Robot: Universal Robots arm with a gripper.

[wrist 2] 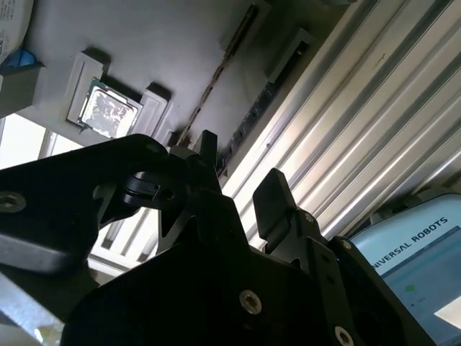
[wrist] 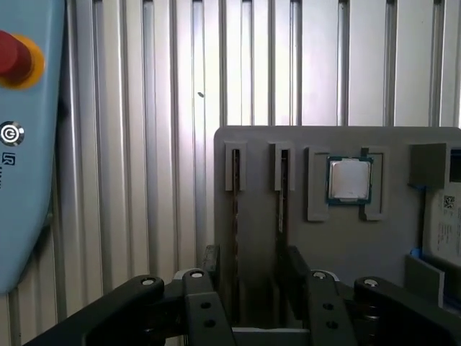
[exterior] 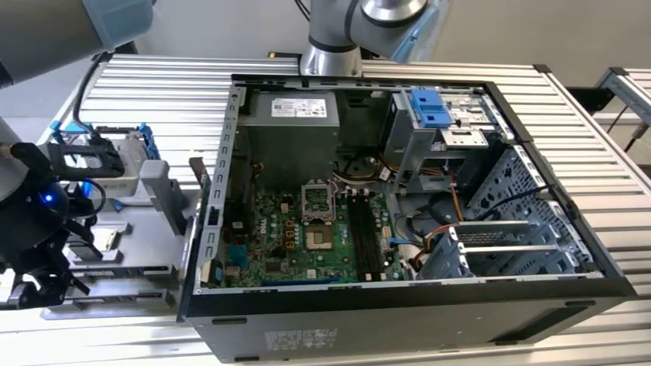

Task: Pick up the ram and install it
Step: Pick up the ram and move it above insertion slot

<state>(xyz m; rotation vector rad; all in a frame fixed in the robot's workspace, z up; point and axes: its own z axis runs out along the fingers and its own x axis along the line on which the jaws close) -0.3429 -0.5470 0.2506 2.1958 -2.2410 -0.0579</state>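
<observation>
Jaws wide and empty, our gripper (wrist: pixel 252 277) hovers above the tray (wrist: pixel 346 245), where the ram (wrist: pixel 235 213) stands on edge in a slot beside a second stick (wrist: pixel 282 202). We would centre over one, square to its faces, so closing grips evenly

Matte black end effector (wrist: pixel 252 267) with silver screws (wrist: pixel 148 282); grey arm (exterior: pixel 331 34), pale-blue joint caps (exterior: pixel 120 19).
</observation>
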